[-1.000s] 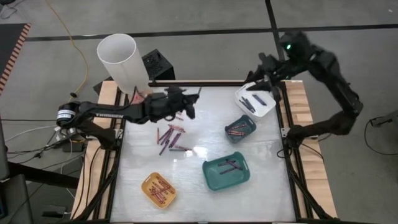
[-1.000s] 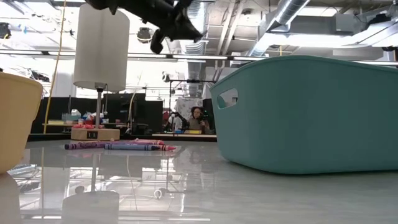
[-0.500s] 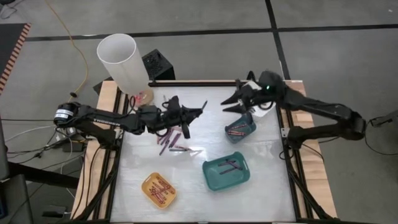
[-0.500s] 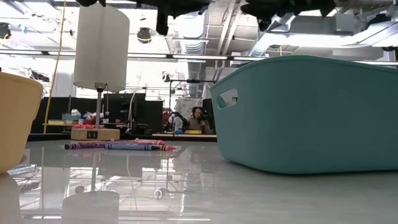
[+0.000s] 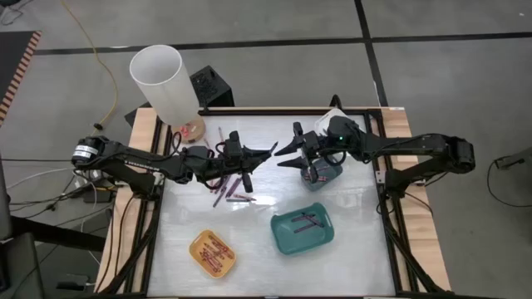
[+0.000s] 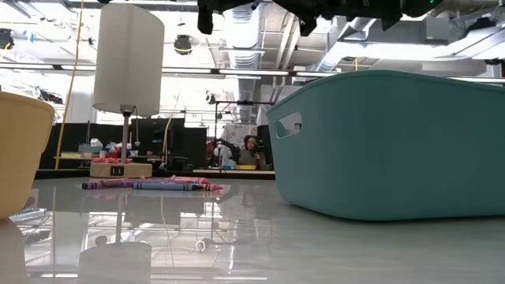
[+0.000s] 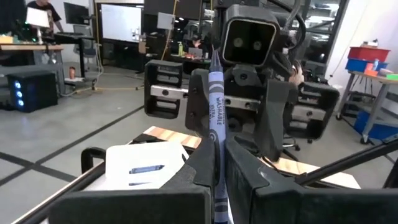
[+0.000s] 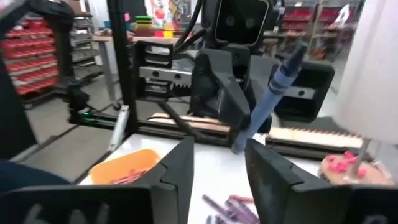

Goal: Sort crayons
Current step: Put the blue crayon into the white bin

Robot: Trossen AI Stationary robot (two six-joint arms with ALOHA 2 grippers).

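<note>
Now the right gripper [image 5: 288, 152], jaws spread, has swung in from the white tray to face the left gripper [image 5: 264, 153], which stays clamped on a blue-grey crayon [image 7: 216, 118] poking out toward it, so a handover looks imminent.

Blue-grey crayon [image 7: 215, 118], teal tray [image 5: 302, 230], yellow tray [image 5: 212, 252]

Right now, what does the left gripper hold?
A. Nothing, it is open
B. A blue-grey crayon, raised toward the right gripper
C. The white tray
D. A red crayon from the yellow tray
B: in the left wrist view the left gripper is shut on a blue-grey crayon, which stands up toward the open right gripper facing it.
</note>
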